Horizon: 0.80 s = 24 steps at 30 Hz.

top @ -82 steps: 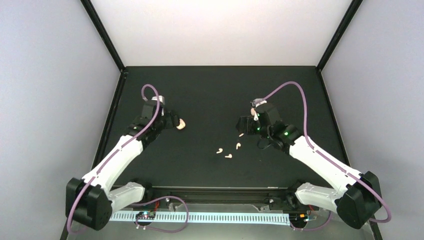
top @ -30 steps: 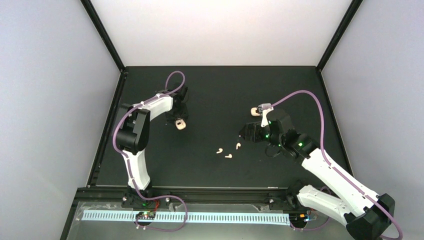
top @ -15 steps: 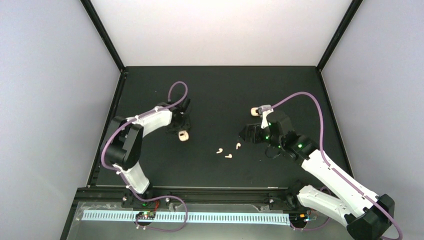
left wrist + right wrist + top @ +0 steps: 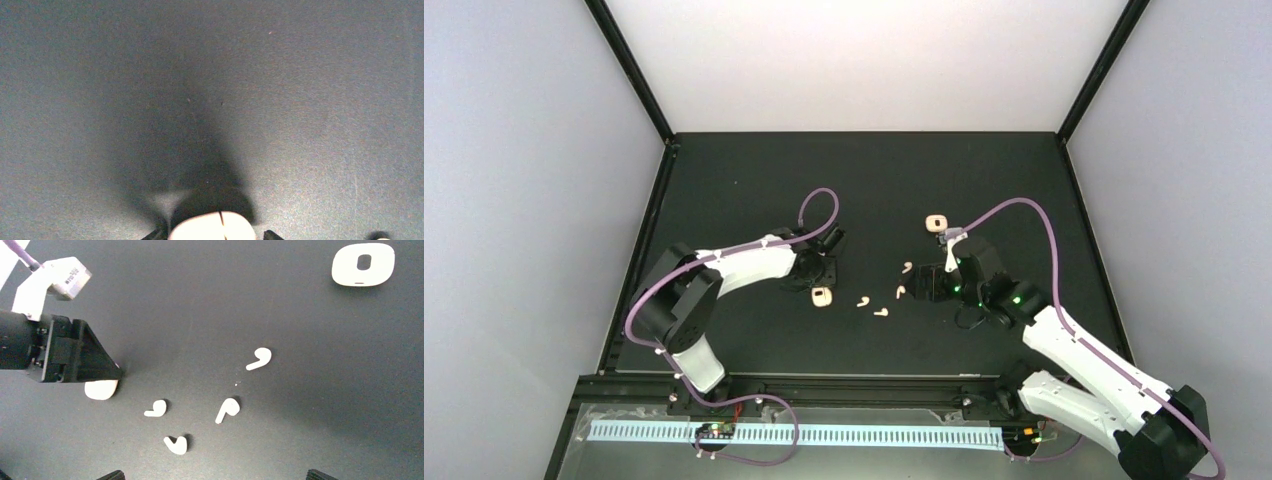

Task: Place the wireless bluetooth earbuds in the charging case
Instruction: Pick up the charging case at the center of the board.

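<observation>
Four white earbuds [image 4: 227, 410] lie loose in a cluster in the middle of the black table [image 4: 724, 180], none in a case. Just left of them, the left gripper [image 4: 822, 289] is closed on a cream case [image 4: 822, 298]. The right gripper [image 4: 924, 283] hovers just right of the earbuds, jaws wide apart. A second case [image 4: 937, 221] lies farther back, apart.

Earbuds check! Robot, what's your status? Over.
Left end effector shut on one charging case. Right end effector open, empty, above four loose earbuds. Second case sits apart; nothing blocking.
</observation>
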{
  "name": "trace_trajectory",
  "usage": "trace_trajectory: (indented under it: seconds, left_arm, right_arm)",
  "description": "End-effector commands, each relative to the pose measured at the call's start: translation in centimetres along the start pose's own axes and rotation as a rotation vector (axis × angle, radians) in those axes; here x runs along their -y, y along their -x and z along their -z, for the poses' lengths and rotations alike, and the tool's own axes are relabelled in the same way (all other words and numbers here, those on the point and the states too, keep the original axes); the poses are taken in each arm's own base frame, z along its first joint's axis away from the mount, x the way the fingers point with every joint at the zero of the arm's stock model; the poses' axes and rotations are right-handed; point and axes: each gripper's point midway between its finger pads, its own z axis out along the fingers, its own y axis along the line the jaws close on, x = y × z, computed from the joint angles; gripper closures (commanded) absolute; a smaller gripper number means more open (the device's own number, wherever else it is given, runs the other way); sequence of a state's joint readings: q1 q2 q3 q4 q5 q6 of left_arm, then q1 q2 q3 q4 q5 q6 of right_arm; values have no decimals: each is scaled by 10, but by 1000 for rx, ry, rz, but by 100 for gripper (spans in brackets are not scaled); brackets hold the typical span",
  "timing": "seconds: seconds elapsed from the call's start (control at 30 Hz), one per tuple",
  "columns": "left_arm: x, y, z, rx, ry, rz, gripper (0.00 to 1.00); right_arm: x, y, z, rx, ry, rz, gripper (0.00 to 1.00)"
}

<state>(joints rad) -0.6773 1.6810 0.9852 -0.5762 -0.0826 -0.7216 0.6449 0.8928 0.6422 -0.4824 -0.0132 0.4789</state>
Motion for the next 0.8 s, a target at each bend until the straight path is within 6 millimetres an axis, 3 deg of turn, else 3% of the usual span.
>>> trace_trajectory:
  seconds: [0.0, 0.17, 0.23, 0.3, 0.33, 0.47, 0.53, 0.63, 0.77]
  left_arm:
    - [10, 1, -4, 0, -19, 29, 46]
    - [10, 1, -1, 11, -11, 10, 33]
    - [8, 2, 6, 25, -3, -11, 23]
    - [5, 8, 23, 71, 4, -57, 4]
    - [4, 12, 34, 102, -2, -90, 2]
    - [17, 15, 70, 164, -100, -338, 1]
    - [23, 8, 77, 136, -134, -468, 1]
    - [22, -15, 67, 1, -146, -629, 1]
    - [13, -22, 54, -91, -85, -665, 1]
  right_arm:
    - [-9, 2, 2, 14, 48, -13, 6]
    - [-7, -1, 4, 9, 45, -13, 5]
    - [-6, -2, 6, 8, 40, -6, 5]
    - [-6, -2, 8, 7, 37, 5, 5]
    - [-6, -3, 9, 6, 41, 13, 5]
    - [-8, -6, 10, 1, 59, 30, 5]
    - [-11, -7, 10, -1, 74, 31, 5]
    - [-15, -4, 12, 3, 94, 31, 4]
    - [-19, 0, 18, 10, 107, 48, 4]
